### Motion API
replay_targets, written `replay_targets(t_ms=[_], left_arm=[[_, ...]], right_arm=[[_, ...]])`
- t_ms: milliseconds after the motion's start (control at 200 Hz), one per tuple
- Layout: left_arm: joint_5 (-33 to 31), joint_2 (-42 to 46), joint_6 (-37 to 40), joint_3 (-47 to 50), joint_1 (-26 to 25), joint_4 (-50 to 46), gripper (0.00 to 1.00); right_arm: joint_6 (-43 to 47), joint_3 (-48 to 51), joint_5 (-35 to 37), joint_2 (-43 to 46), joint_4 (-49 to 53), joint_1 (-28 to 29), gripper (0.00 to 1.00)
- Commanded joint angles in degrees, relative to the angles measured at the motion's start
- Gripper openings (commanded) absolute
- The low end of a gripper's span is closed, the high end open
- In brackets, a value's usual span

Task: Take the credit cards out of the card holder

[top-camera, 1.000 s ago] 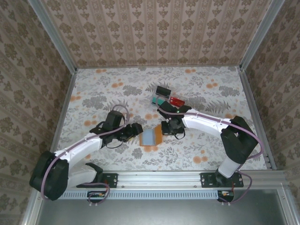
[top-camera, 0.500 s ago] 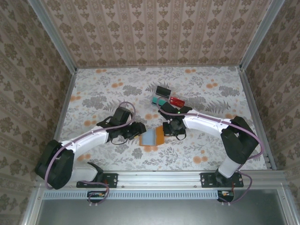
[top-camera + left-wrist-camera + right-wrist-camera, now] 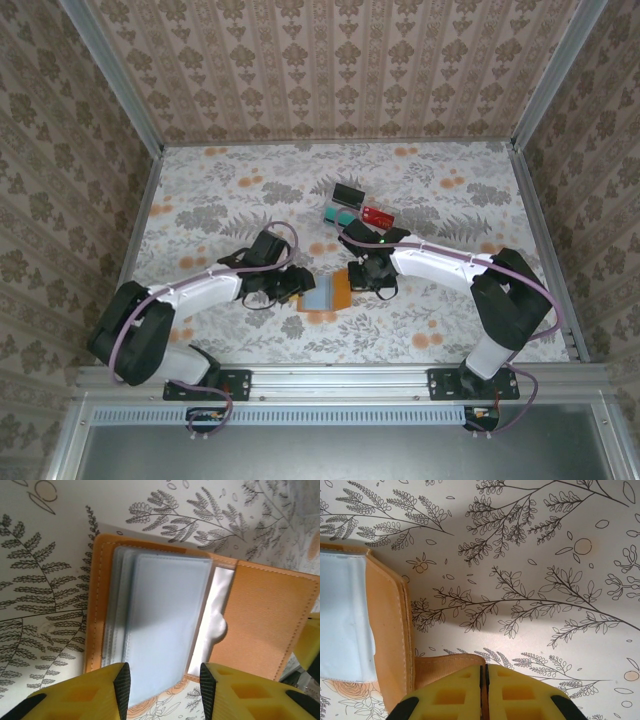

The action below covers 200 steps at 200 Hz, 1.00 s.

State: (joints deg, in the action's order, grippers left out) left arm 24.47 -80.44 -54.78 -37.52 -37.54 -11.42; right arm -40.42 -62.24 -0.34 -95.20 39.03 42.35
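**Left side.** The left gripper (image 3: 293, 283) sits low over the counter (image 3: 230, 190), at 9 o'clock of the card holder (image 3: 328, 292). In its wrist view the jaws stand apart, one finger on either side of the top pocket leaf (image 3: 167, 620). I cannot make out whether the pads touch the edges of the leaf. The leaf looks flat and unbuckled.

**Centre.** The card holder lies open near the middle of the counter, orange cover down and clear pockets facing up. The visible pockets read pale grey-blue throughout, with no coloured card edge showing in them.

**Right side.** The right gripper (image 3: 366, 278) is at 2 o'clock of the holder. Its wrist view shows the jaws closed, with the edge of the orange cover flap pinched between them, which pins the holder in place.

**Beyond the holder, 12 to 1 o'clock.** Three credit cards lie loose on the counter, near the holder but apart from it. They are the black card (image 3: 347, 193), the teal card (image 3: 339, 215) and the red card (image 3: 377, 215).

**Assessment.** Extraction appears complete or nearly so. The step in hand looks like a check of the pocket stack. For the next move, the left gripper should lift or fan the leaves while the right gripper keeps the cover pinned. If a card turns up, the pinch must land on its edge and not on the plastic. If none does, both grippers should release the holder.
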Motion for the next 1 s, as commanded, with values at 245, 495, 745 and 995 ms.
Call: replay_targets(t_ms=[245, 495, 745, 995], left_arm=[[1.29, -3.54, 1.44, -2.16, -0.65, -1.20, 0.46], [3.80, -5.92, 1.55, -3.21, -1.29, 0.57, 0.45], [4.86, -6.16, 1.87, -3.30, -1.48, 1.50, 0.44], [5.74, -7.74, 1.72, -3.86, -1.65, 1.86, 0.47]], right_arm=[[0.86, 0.85, 0.70, -0.60, -0.15, -0.24, 0.10], [0.74, 1.29, 0.15, -1.23, -0.95, -0.17, 0.10], [0.61, 1.62, -0.50, -1.88, -1.52, -0.16, 0.10], [0.52, 1.94, -1.03, -2.46, -2.18, -0.16, 0.10]])
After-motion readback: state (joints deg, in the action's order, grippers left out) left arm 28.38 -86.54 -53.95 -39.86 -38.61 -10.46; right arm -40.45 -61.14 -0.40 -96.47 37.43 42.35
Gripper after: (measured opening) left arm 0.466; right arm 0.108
